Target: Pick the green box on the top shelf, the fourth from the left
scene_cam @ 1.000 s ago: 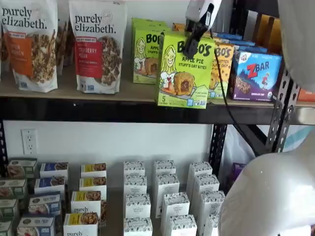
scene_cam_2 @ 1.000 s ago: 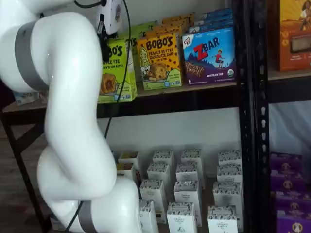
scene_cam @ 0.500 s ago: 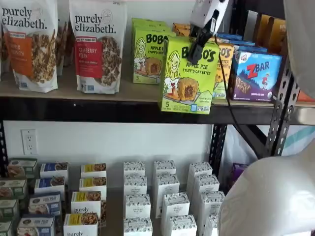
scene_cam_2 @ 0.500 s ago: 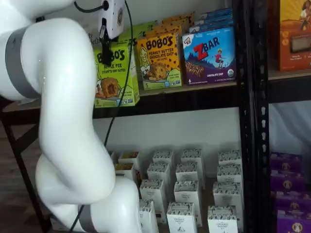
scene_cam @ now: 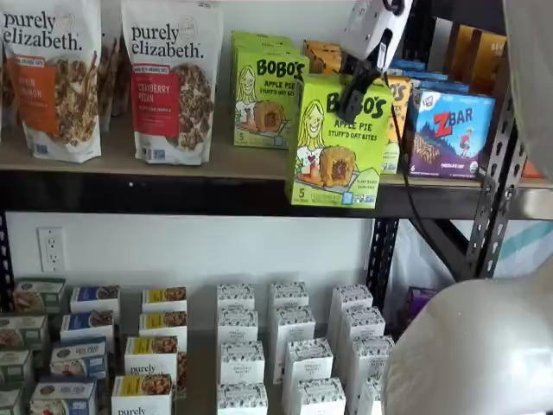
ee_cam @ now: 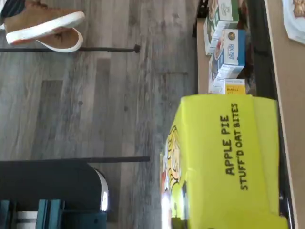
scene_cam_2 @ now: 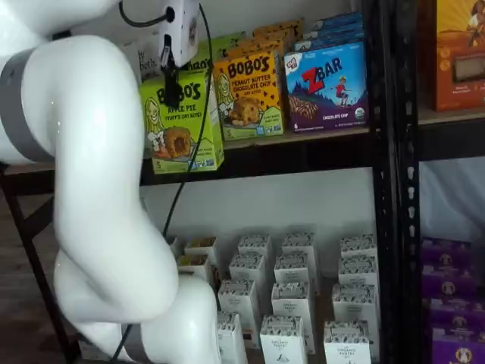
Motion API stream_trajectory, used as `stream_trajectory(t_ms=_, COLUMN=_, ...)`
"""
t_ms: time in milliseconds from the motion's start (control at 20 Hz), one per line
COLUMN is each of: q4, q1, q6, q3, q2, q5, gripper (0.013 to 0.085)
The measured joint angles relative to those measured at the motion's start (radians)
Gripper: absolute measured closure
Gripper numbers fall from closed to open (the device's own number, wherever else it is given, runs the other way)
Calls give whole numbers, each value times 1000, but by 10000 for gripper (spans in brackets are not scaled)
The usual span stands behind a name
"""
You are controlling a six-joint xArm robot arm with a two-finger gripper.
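Since a second ago the lime-green upright Bobo's apple pie carton (scene_cam: 337, 143) has come further out, now hanging before the black front beam of the tan top shelf (scene_cam: 173, 192). The white-bodied, black-fingered gripper (scene_cam: 352, 105) pinches its top. Behind stands another green Bobo's box (scene_cam: 266, 97).

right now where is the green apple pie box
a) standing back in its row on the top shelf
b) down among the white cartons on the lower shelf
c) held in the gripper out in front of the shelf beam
c: in both shelf views the gripper is closed on the green box, which hangs in front of the top shelf beam.
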Motion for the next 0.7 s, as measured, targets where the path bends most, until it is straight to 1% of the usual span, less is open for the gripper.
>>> stream_trajectory(t_ms=350, q4=-17, q1=-22, q6=-29, q3=41, q2=-25, q5=-16, gripper=650)
stream_trajectory(t_ms=700, q4=-19, q1=-45, q6=-56, q3=71, q2=-43, q5=-24, gripper=650)
